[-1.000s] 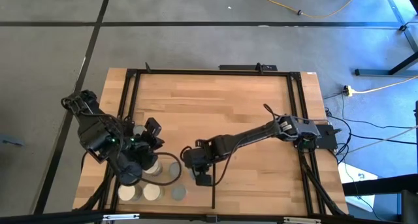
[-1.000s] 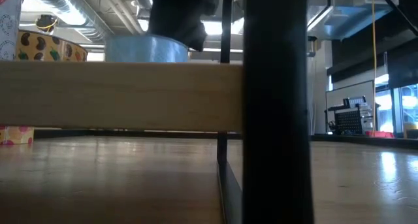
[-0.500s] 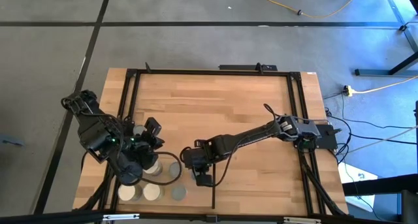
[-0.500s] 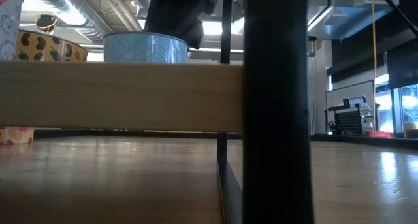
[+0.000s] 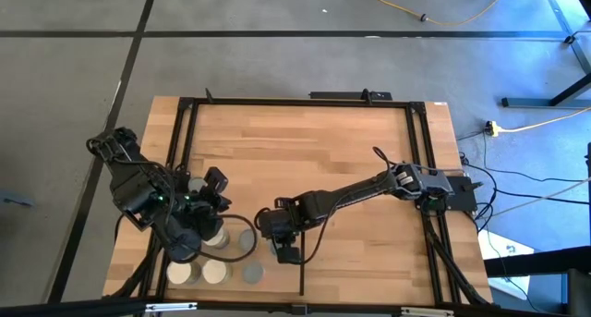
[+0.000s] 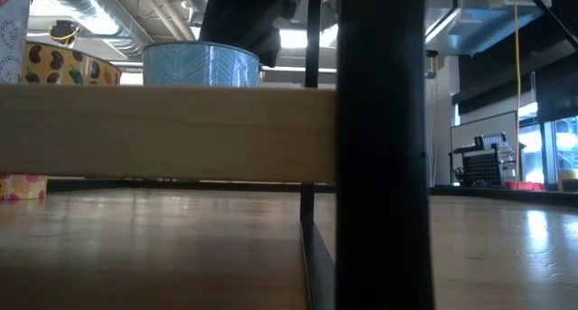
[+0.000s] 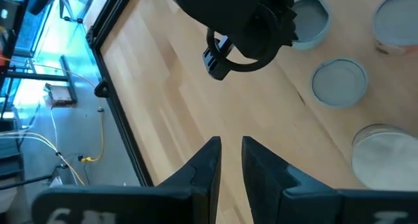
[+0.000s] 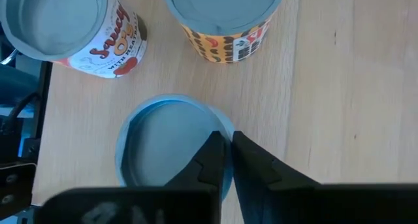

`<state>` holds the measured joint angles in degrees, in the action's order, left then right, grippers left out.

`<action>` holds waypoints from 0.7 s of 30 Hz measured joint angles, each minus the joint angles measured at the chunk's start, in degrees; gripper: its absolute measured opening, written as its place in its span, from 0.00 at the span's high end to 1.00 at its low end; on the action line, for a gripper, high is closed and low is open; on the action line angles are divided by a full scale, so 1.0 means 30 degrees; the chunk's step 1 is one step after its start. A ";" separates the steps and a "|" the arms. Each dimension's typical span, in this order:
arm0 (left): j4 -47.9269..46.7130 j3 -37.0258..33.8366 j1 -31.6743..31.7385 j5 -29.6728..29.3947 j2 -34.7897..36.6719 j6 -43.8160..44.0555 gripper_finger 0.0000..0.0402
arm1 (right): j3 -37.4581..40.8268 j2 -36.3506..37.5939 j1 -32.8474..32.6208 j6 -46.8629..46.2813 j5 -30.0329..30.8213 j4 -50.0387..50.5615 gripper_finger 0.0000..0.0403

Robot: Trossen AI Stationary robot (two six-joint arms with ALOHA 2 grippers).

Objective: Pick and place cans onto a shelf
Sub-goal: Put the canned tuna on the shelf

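Two pairs of jaws work over the same corner of the wooden surface (image 7: 176, 119). The right gripper (image 8: 223, 145) hangs directly above a blue can (image 8: 163, 145), its jaws drawn almost together with only a thin slit between them. The tips sit over the can's rim on one side, and whether they touch that rim I cannot tell. Just beyond these jaws stand two more cans, well clear of the tips: a white can with red lettering (image 8: 72, 28) and a yellow patterned can (image 8: 225, 21), side by side but apart from each other. From table height the blue can rests on top of the shelf (image 6: 167, 134), with the dark gripper close above it, and a thick black upright (image 6: 379, 147) blocks much of what lies to the side. The left gripper (image 7: 230, 149) hovers over bare wood with its jaws nearly closed and nothing between them. Ahead of them the right arm (image 5: 360, 189) crosses the way, its dark wrist hiding part of the cluster. Several grey-topped cans (image 7: 339, 82) stand off to one side of the jaws, and a black frame rail (image 7: 114, 106) runs along the other.
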<state>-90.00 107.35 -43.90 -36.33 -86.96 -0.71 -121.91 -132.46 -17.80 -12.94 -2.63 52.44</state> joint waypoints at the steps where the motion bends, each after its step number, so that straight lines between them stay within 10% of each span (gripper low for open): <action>1: 0.0000 0.0000 0.0000 0.0008 0.0000 0.0192 0.86 | 0.0000 0.0000 0.0000 -0.0024 0.0000 -0.0007 0.93; 21: -0.0007 0.0000 -0.0549 0.1012 0.0000 0.2568 0.86 | -0.0871 0.0045 0.0001 0.0543 0.0123 -0.0469 0.82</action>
<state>-90.02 107.35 -45.55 -33.30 -86.96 6.99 -124.52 -132.33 -17.80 -11.31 -2.26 51.03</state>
